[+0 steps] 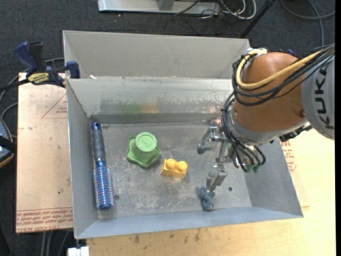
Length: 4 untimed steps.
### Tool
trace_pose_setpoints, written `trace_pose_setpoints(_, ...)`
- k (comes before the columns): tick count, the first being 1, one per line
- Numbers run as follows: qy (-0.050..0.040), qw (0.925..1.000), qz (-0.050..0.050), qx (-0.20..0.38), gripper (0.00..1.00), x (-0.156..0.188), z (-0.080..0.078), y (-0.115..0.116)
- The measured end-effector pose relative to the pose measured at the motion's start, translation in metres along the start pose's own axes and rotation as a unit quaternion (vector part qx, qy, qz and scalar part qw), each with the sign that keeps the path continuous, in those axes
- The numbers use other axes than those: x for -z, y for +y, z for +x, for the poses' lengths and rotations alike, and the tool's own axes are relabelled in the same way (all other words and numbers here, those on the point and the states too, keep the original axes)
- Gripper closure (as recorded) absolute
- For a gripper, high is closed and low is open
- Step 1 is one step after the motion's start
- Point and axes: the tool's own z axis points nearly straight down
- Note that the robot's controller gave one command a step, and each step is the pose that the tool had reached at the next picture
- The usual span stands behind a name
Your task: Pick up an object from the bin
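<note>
Two metal fingers (214,180) are spread wide apart with bare floor showing between them. Nothing is clamped. One finger lies toward the back of the bin, the other toward the front. The gripper (206,169) sits low over the right part of the floor.

The tip of the front finger ends right at a small grey-blue lump of soft-looking material (206,200). Touching or just above: cannot tell. The lump lies on the floor at front right, close to the foot of the front wall, outside the gap between the fingers. Its exact kind is too small to make out. It is the thing nearest the gripper.

Behind the fingers are a bundle of dark cables and a rounded orange cover (266,89) on the wrist. The arm comes in over the right wall.

Further out, to the left of the gripper, is a small yellow plastic toy with a blocky shape (175,167), mid-floor and apart from the fingers. Just beside it on the left is a green plastic cup with a wavy flared rim (143,149), standing mouth-down with its round base up. The two are near each other but not clearly touching.

A long blue hairbrush with a bristled head (101,169) lies along the foot of the left wall, with its handle toward the back and its bristles toward the front, well apart from the gripper.

The grey metal bin (80,143) has sloped walls and a scuffed floor.
</note>
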Motion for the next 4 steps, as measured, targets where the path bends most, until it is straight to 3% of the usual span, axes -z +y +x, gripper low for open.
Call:
trace_pose_setpoints(1, -0.0062, 0.9918, 0.000, 0.128, 0.00, -0.168, -0.036, 0.026)
trace_pose_setpoints(2, -0.0089, 0.9784, 0.001, 0.207, 0.00, -0.169, -0.014, 0.101)
trace_pose_setpoints(3, -0.0058, 0.9634, 0.000, 0.268, 0.00, -0.150, -0.027, 0.145)
trace_pose_setpoints(4, -0.0109, 0.9332, 0.001, 0.359, 0.00, -0.169, -0.010, 0.143)
